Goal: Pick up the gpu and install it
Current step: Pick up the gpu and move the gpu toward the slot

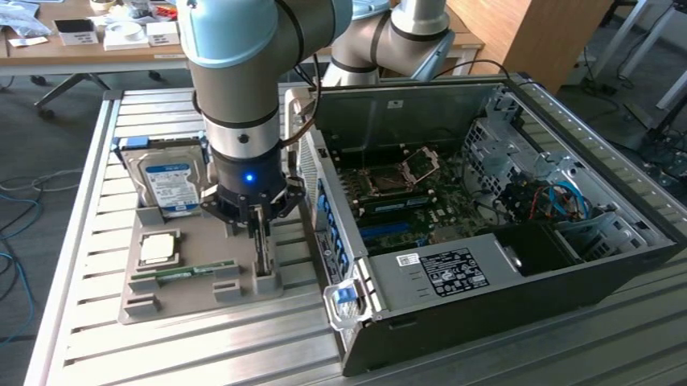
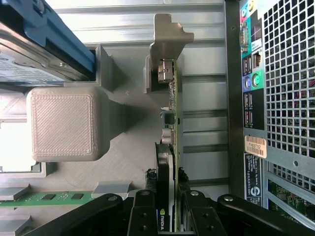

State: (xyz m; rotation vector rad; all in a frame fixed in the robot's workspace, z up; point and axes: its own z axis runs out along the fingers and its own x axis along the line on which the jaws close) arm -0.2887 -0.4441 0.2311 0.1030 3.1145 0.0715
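On the tray (image 1: 204, 301) beside the case (image 2: 290, 73), the gpu (image 2: 170, 123) stands on edge, its long axis parallel to the case's port panel. The gripper (image 2: 166, 179) pinches the card between both fingers, next to a logo that seems to read NVIDIA.

The arm (image 1: 241, 80) reaches straight down, and its end effector (image 1: 257, 227) stands over a grey tray (image 1: 204, 304) on the slatted metal worktop (image 1: 161, 354). Directly under the end effector the gpu (image 1: 263, 259) stands on edge in the tray, with the fingers on either side of its upper part. Just beside the end effector, toward the exterior view's left, a hard drive (image 1: 170, 181) stands upright. Below it lie a square processor (image 1: 158, 248) and a RAM stick (image 1: 185, 273). On the end effector's other side, close by, sits the open computer case (image 1: 601, 241).
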